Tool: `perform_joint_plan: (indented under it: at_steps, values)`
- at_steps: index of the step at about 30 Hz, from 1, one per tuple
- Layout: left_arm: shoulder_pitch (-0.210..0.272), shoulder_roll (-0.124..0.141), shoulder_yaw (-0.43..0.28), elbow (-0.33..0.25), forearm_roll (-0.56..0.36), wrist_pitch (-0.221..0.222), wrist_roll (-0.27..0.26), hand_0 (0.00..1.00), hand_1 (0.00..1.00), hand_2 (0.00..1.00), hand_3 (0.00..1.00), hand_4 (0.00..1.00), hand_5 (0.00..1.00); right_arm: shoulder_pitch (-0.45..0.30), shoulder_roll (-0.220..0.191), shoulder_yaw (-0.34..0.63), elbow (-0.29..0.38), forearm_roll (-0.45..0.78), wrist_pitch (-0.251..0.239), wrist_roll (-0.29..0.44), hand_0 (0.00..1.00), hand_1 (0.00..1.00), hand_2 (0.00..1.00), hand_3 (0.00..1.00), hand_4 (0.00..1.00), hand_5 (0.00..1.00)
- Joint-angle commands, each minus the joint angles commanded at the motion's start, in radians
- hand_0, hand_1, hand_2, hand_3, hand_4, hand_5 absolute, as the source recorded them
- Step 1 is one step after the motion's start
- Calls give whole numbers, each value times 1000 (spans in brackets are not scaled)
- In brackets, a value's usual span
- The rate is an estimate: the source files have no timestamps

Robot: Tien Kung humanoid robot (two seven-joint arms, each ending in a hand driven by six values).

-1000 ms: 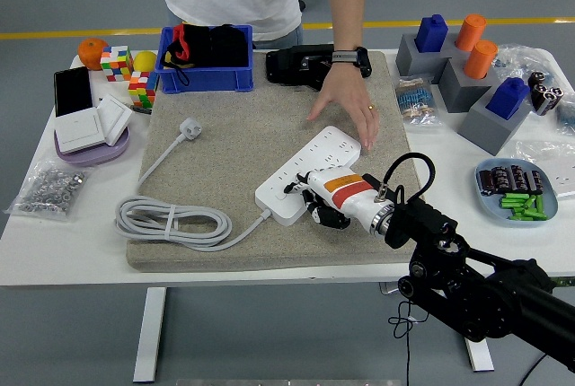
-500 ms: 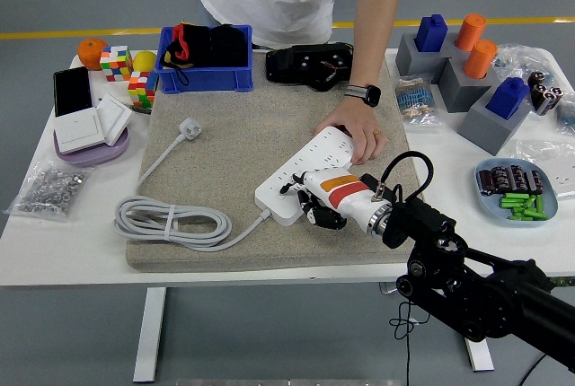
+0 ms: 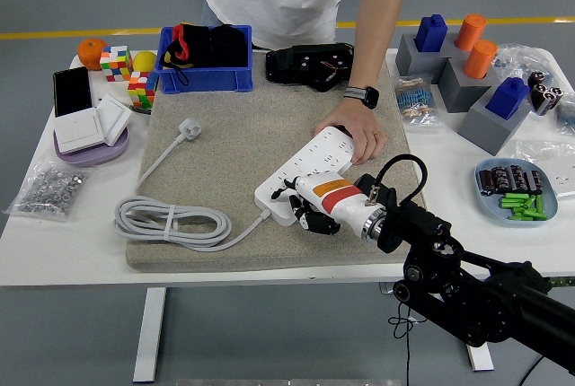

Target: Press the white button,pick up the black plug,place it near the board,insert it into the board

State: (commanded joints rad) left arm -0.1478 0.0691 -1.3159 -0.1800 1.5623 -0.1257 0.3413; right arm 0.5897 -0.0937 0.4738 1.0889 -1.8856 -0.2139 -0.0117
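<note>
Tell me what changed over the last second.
The person's hand moved from hovering over the mat to holding the far end of the power strip. The right robot hand slid slightly left over the strip's near end. The white cable and black plug stayed put.

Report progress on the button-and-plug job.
Done: nothing that shows. In hand: the right hand is over the near end of the white power strip, fingers curled down as if at the button; contact is hidden. A person's hand steadies the strip's far end. Left: the black plug lies at the back of the mat, so picking, placing and inserting all remain.
</note>
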Motion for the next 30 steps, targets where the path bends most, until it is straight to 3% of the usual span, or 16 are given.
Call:
perform_joint_plan:
  at_steps: [16, 30]
  values:
    - [2, 1, 0, 0, 7, -2, 0, 684, 676, 658, 687, 570, 193, 1, 6, 21, 10, -4, -3, 2, 2, 2, 116, 666, 133, 2]
    - [0, 2, 3, 0, 10, -3, 1, 684, 676, 658, 687, 570, 192, 16, 22, 11, -59, -13, -12, 16, 2, 2, 116, 666, 132, 2]
